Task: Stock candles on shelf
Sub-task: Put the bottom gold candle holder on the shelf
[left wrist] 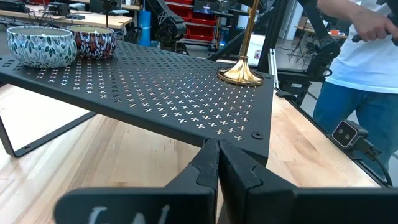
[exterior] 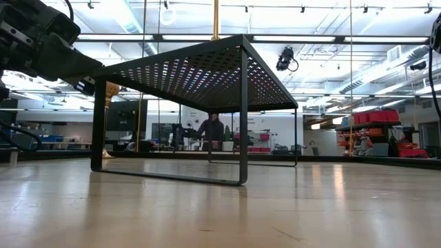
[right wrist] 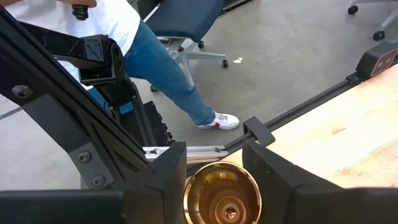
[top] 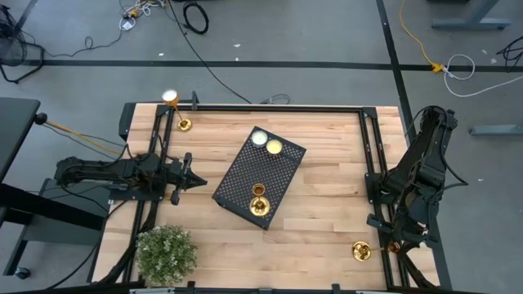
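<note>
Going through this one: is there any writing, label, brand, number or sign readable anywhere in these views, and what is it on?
None can be read.
Left gripper: pale marks on the dark body below its fingers, too blurred to read.
Two patterned tins on the shelf: decoration only, no lettering.
Candle between the right gripper fingers: plain brass base, no marking.
Room behind, low view: shapes too small to read.

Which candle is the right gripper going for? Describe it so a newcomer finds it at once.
Start at the wooden table and go to the corner by the right arm, away from the black shelf. There the candle stands on bare wood, between the fingers of the right gripper. Of the others, one stands on the shelf, one at the opposite corner.
</note>
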`<state>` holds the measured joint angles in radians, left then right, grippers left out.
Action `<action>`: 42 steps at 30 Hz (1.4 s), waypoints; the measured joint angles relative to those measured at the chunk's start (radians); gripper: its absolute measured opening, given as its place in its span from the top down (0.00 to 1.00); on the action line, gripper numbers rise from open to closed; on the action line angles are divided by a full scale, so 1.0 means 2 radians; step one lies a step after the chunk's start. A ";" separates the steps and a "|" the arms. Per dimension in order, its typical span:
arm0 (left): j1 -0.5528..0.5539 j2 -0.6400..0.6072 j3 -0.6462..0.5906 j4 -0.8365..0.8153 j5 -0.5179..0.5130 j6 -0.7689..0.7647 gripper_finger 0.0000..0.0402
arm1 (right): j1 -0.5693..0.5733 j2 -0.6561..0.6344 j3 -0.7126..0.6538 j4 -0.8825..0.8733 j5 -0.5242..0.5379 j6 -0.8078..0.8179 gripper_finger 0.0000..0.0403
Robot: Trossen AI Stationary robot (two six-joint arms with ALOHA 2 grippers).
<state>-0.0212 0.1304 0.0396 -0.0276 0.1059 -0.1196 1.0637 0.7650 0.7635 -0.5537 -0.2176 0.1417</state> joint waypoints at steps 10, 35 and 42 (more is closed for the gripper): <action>0.000 0.000 0.000 0.000 0.000 0.000 0.96 | 0.000 0.000 0.000 0.000 0.000 0.000 0.64; 0.000 0.000 0.000 0.000 0.000 0.000 0.97 | -0.035 0.000 0.034 0.009 -0.004 0.018 0.65; 0.000 0.000 0.000 0.000 0.000 0.000 0.96 | -0.071 0.008 0.064 0.003 -0.005 0.020 0.66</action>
<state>-0.0210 0.1306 0.0397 -0.0273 0.1062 -0.1195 0.9216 0.7801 0.8913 -0.5487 -0.2279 0.1820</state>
